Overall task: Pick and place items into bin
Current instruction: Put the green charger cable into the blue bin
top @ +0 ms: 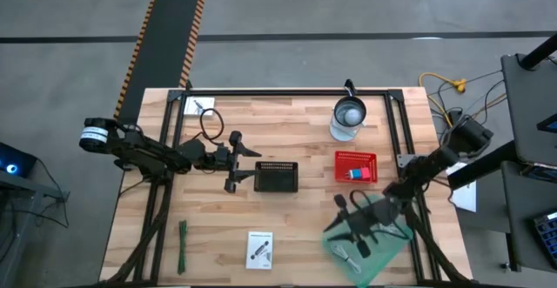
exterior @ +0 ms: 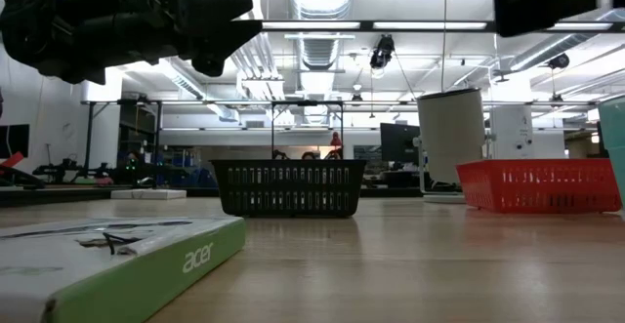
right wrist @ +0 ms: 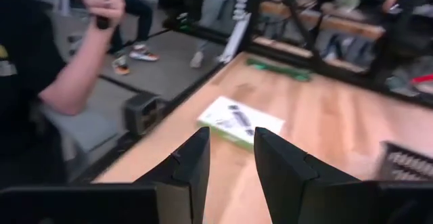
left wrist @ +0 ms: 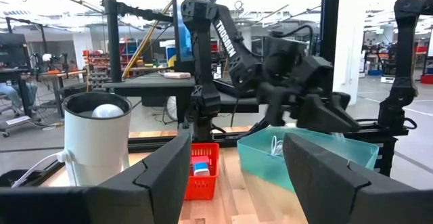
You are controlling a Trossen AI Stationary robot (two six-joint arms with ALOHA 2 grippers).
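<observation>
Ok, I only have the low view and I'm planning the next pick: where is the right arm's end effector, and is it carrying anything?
Observer: The right end effector hangs over the teal bin on the table's right side, fingers open and empty.
Operator: Is there anything inside that bin?
Observer: A white cable lies in it.
Operator: And the left arm?
Observer: The left end effector is open and empty, just left of the black basket.
</observation>
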